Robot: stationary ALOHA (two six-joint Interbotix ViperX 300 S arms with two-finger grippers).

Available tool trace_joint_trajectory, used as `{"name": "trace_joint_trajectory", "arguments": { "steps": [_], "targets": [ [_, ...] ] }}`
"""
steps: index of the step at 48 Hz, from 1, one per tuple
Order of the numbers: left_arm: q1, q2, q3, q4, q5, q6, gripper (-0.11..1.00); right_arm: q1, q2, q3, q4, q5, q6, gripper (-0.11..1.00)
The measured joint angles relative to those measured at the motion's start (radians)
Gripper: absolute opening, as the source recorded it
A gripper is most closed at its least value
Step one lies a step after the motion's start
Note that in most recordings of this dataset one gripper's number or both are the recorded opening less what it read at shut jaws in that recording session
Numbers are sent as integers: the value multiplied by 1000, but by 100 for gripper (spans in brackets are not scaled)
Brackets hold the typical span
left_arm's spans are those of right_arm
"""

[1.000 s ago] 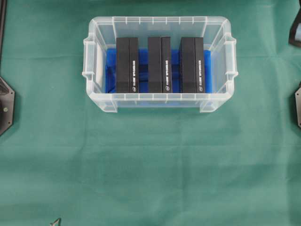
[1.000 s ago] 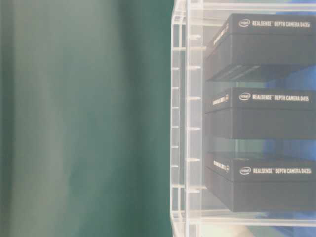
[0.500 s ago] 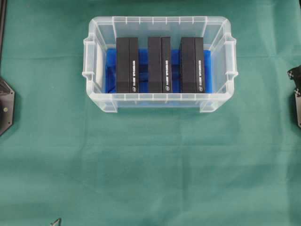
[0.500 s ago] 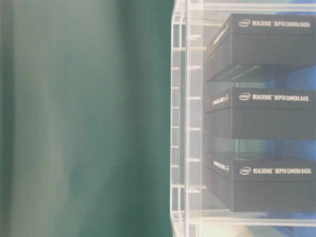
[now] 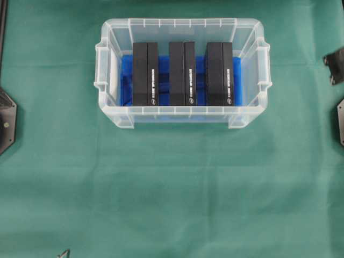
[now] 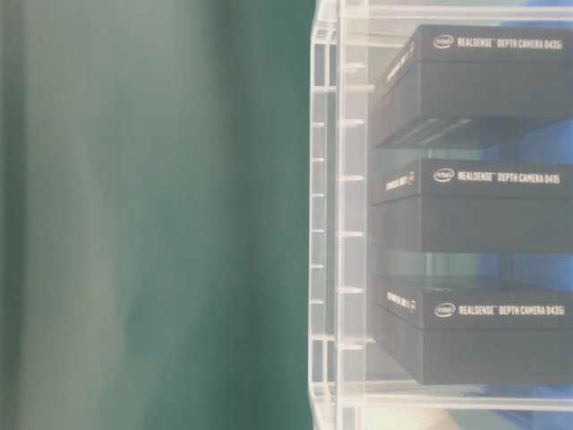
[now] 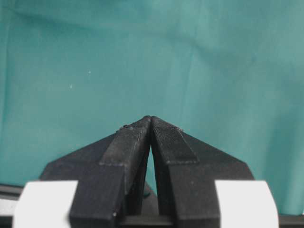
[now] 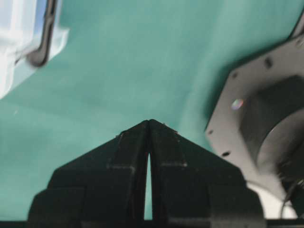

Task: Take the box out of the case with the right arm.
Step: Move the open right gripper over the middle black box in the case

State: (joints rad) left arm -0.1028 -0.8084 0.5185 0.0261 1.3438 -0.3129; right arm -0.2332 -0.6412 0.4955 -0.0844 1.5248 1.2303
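Overhead exterior view: three black RealSense camera boxes stand on edge, side by side, inside the clear plastic case (image 5: 183,72), on its blue cloth lining (image 5: 127,80). Their long axes run from the case's far wall to its near wall. The rightmost box (image 5: 219,74) sits nearest the right arm (image 5: 334,65), which shows only at the frame's right edge, well apart from the case and level with its middle. The right gripper (image 8: 149,124) has its jaws pressed together over bare green cloth (image 5: 172,188), with a corner of the case at upper left. The left gripper (image 7: 150,120) is likewise pressed together, well clear. The box lies leftward of the right arm; its jaws must spread first.
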Motion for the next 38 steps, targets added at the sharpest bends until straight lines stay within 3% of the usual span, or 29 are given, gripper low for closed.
{"name": "trace_joint_trajectory", "arguments": {
  "steps": [9,24,30,38],
  "targets": [
    [0,2,0,0,2,0,2,-98,21,-9,0,-20,-80,2],
    [0,2,0,0,2,0,2,-107,48,-9,0,-32,-92,3],
    [0,2,0,0,2,0,2,-115,49,-9,-3,-34,-86,28],
    [2,2,0,0,0,0,2,-117,60,-8,-18,-34,-66,80]
  ]
}}
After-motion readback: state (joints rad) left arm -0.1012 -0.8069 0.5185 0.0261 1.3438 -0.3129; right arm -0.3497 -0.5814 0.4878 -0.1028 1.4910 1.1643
